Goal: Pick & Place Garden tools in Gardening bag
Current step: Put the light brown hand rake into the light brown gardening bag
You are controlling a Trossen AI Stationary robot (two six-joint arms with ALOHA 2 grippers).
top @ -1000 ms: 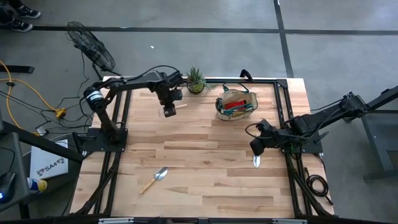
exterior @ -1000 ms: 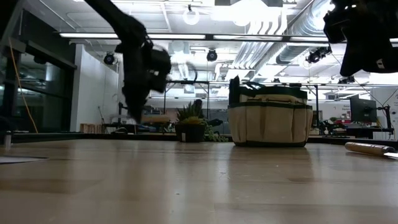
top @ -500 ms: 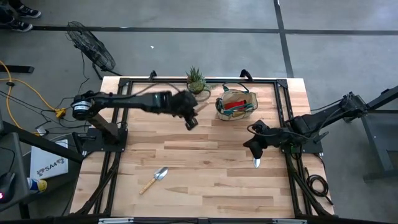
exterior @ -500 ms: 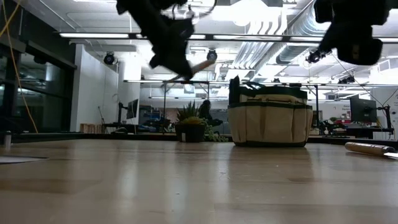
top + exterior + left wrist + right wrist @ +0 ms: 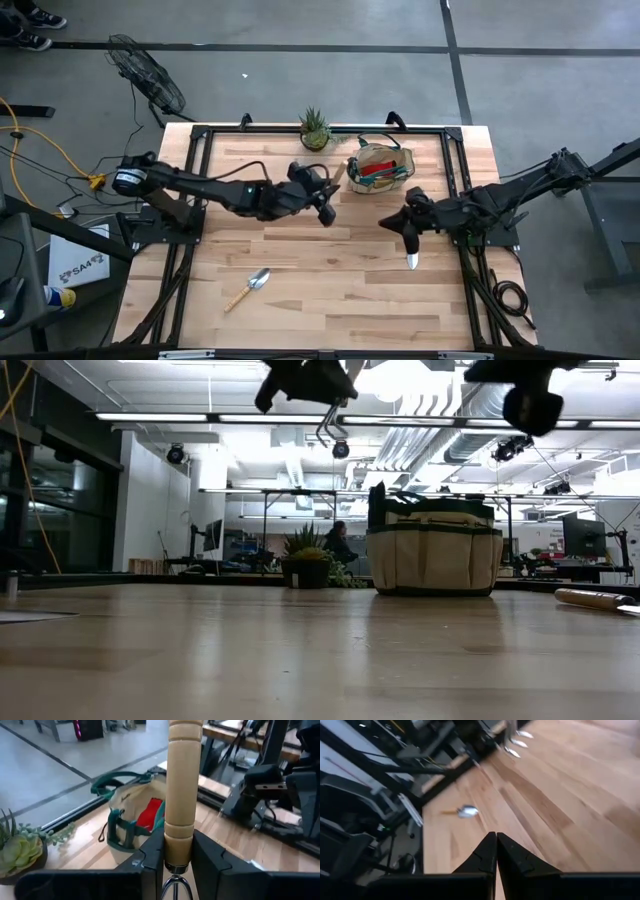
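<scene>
My left gripper (image 5: 330,188) hangs above the table's middle, just left of the tan gardening bag (image 5: 378,168), shut on a small wooden-handled rake (image 5: 181,795). The rake's tines (image 5: 330,425) hang below the gripper in the low view. A red glove (image 5: 150,812) and teal handles show inside the bag, which stands on its base (image 5: 433,550). One trowel (image 5: 248,288) lies flat at the near left. Another trowel (image 5: 411,261) lies below my right gripper (image 5: 395,222), which is shut, empty and raised at the right. My left gripper pinches the rake's wooden handle at its lower end (image 5: 178,847), just above the metal neck, between its two fingers. The fingers point nearly level toward the bag and lie across the handle. The rake is lifted clear, its free handle end toward the bag.
A spiky green potted plant (image 5: 314,130) stands at the far edge, left of the bag. A black frame (image 5: 200,135) runs along the table's far and side edges. Bare wood lies between the two trowels.
My left gripper has swung with the rake from the far edge left of the plant toward the table's right and the bag. It has risen and tipped from pointing down to nearly level. My right gripper has lifted slightly and tipped up, staying shut.
</scene>
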